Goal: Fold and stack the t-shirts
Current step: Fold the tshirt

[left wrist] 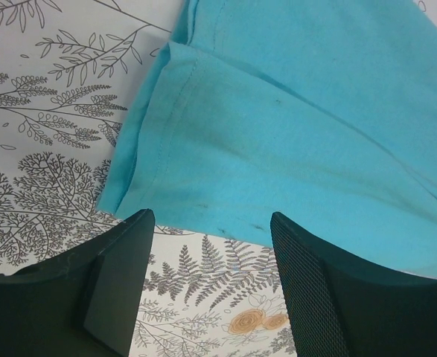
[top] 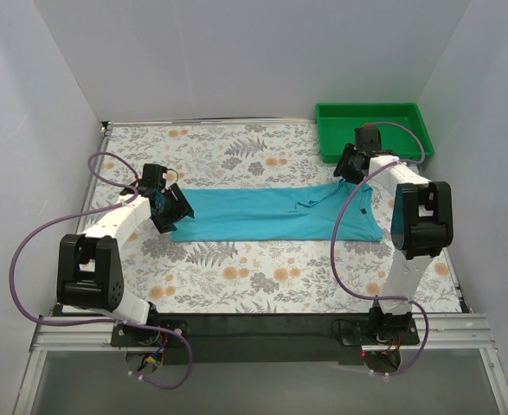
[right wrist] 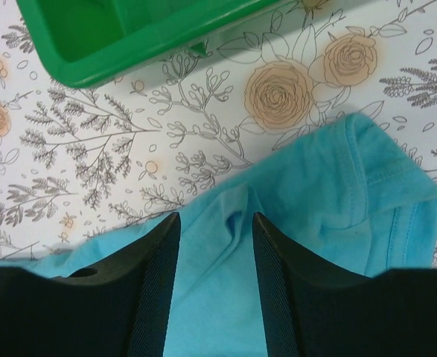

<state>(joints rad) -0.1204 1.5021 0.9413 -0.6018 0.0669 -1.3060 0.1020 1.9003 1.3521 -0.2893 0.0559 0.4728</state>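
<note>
The turquoise t-shirt (top: 271,214) lies on the flowered table as a long band folded lengthwise, collar end to the right. My left gripper (top: 171,207) is open at the shirt's left end. In the left wrist view its gripper (left wrist: 211,223) hovers over bare cloth-covered table just short of the shirt's hemmed edge (left wrist: 292,134). My right gripper (top: 350,169) is open at the shirt's far right edge. In the right wrist view the gripper (right wrist: 216,219) straddles a small raised wrinkle of the shirt (right wrist: 337,216), holding nothing.
A green plastic tray (top: 373,130) stands at the back right corner, close behind my right gripper; it also shows in the right wrist view (right wrist: 129,37). White walls enclose the table on three sides.
</note>
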